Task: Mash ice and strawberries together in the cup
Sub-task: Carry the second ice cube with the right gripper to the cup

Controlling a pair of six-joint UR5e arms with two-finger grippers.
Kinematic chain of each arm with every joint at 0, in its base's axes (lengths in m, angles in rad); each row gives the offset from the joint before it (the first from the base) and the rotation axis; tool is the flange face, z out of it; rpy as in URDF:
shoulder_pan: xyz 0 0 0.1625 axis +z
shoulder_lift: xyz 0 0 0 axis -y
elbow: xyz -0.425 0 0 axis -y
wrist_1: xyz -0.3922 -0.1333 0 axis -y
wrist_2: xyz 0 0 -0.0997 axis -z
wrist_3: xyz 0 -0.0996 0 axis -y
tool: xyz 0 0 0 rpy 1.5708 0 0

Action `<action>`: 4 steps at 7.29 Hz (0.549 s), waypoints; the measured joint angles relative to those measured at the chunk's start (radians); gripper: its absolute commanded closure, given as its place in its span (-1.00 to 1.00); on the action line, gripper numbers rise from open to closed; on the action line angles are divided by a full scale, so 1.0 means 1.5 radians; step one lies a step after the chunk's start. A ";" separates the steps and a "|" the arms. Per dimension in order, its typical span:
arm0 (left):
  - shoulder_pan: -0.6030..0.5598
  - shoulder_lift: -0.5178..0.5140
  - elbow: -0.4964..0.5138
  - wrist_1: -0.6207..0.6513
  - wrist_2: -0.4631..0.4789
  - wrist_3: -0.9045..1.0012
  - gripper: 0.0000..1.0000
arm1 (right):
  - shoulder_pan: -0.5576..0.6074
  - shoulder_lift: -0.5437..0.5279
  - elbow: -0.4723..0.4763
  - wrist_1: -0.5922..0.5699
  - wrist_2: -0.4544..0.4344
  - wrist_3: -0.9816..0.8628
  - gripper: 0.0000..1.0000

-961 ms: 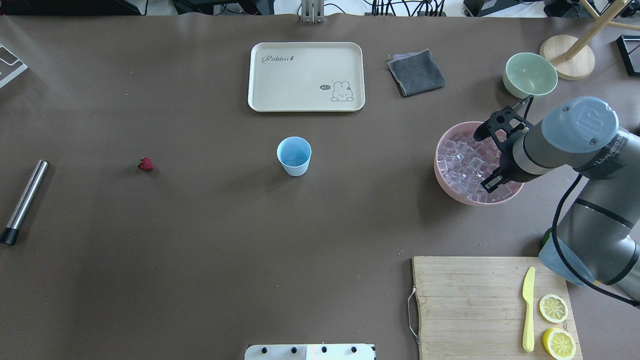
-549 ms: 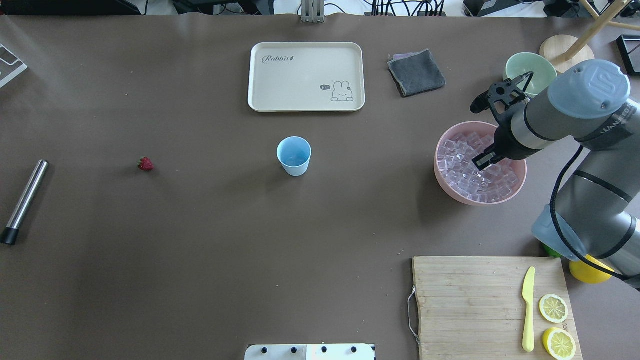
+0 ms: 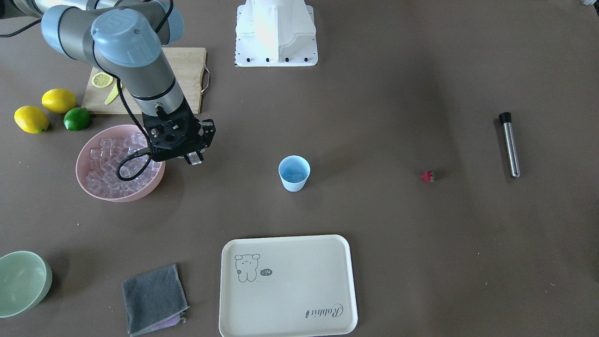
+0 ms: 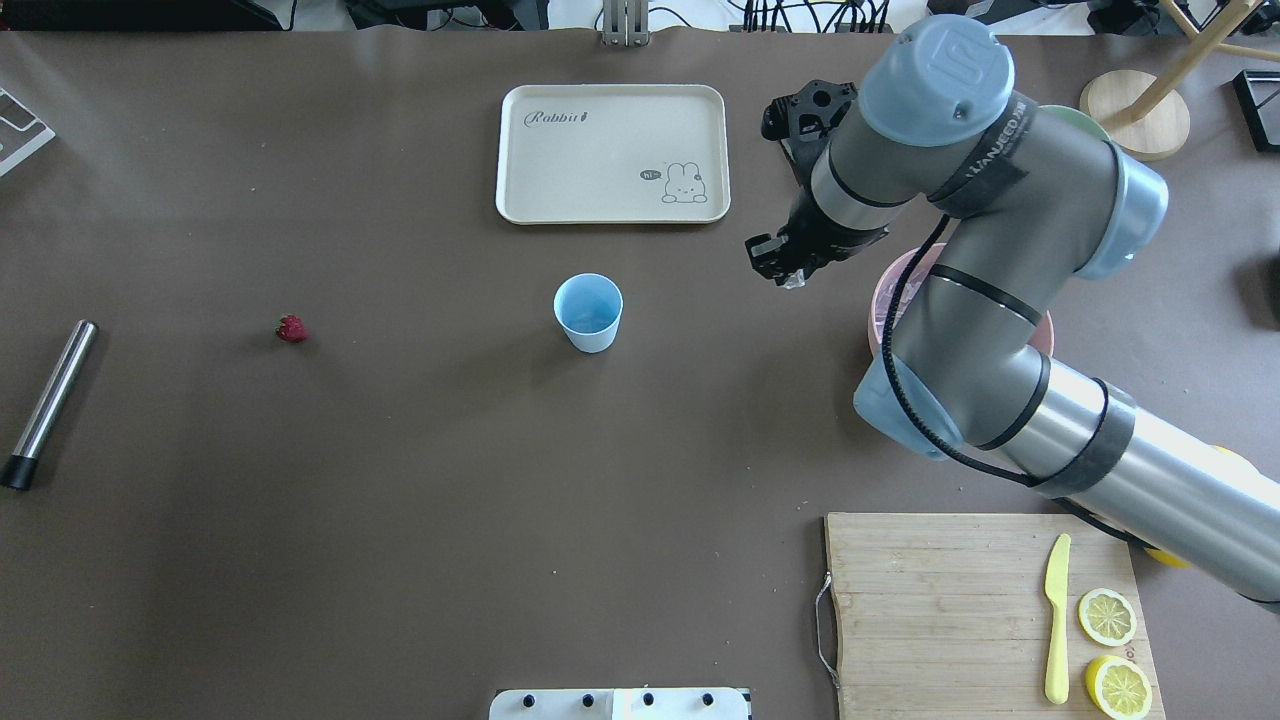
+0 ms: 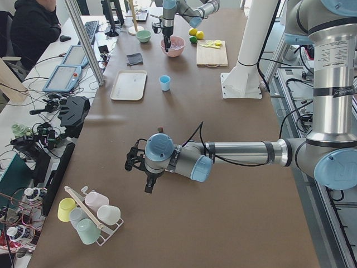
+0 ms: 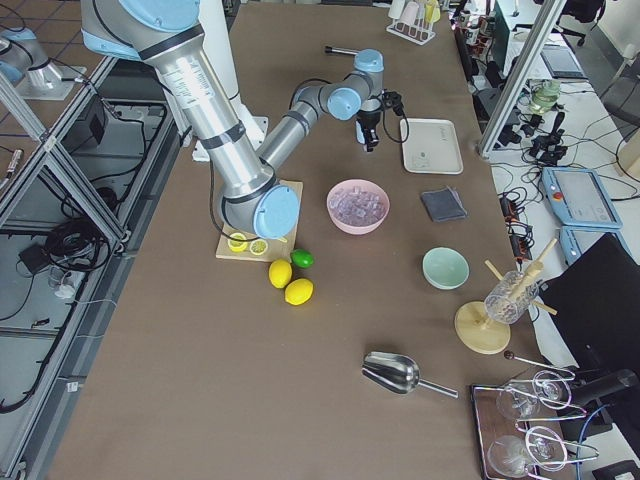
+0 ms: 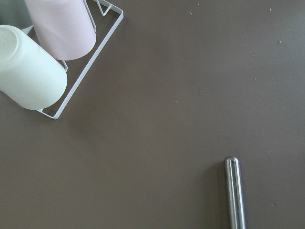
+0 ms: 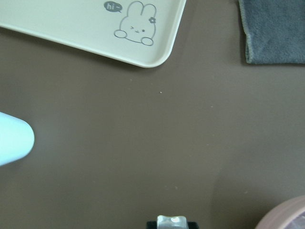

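**Right gripper holds one ice cube, short of the cup**

Right gripper (image 4: 785, 270) is closed on a single clear ice cube (image 3: 195, 158), held off the table (image 4: 400, 500) between the pink bowl (image 3: 140, 191) and the cup (image 4: 588, 311). The rest of the ice (image 3: 110, 164) is piled in the pink bowl. The cup stands upright mid-table. The strawberry (image 4: 291, 328) lies well apart on the cup's far side. Left gripper (image 5: 134, 163) is near the table's end; whether it is open can't be told.

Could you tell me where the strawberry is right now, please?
In the overhead view the strawberry lies on the left side, between the metal rod and the cup, touching neither.
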 measured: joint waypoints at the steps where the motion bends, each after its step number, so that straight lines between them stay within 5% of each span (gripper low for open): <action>1: 0.000 0.000 0.000 0.000 0.000 0.000 -0.97 | -0.032 0.054 -0.034 0.000 -0.032 0.070 0.86; 4: 0.000 0.000 0.000 0.000 0.000 0.000 -0.97 | -0.103 0.144 -0.118 0.068 -0.118 0.194 0.80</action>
